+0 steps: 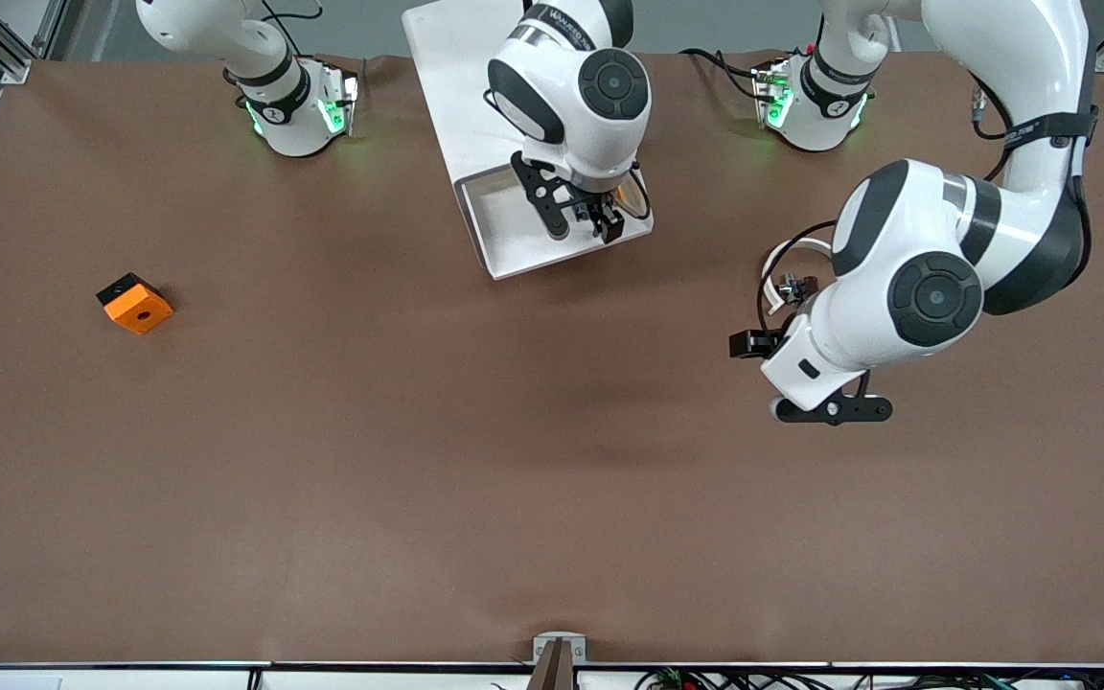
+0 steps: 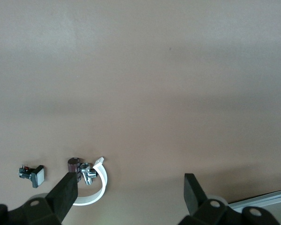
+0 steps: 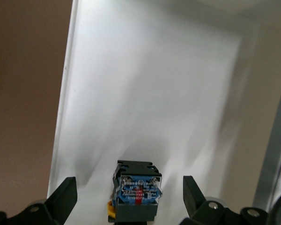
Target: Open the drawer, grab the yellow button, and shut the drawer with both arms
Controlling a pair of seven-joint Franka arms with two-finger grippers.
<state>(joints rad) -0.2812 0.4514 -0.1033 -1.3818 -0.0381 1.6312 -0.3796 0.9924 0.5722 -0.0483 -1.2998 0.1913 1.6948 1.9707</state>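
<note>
We see the right gripper high above the drawer, its two black, wedge-shaped fingers spread wide with nothing between them gripped. The button sits below the gap between the fingers, touching neither: a boxy black body with a dark-blue face, a small red mark in its middle, and a sliver of orange-yellow cap at its base. It rests on the drawer's smooth, matte white floor, close to the tray's thin raised wall.

In the front view the drawer is pulled out of the white cabinet, a shallow rectangular tray with a low rim, and the right arm's rounded white wrist hangs over it with the right gripper pointing down into it.

The left gripper hovers over bare table toward the left arm's end, its fingers likewise wide apart and empty; that arm is moving. Beneath it lie a curved white strip bent into an open ring, a small dark-brown cylindrical part with a metallic piece beside it, touching the strip, and, a little apart, a small black part with a pale square face.

The table is covered in a flat, matte brown sheet, faintly creased. An orange square block with a round hole and a black side lies toward the right arm's end, well apart from everything else. Both arm bases glow green at the table's edge.
</note>
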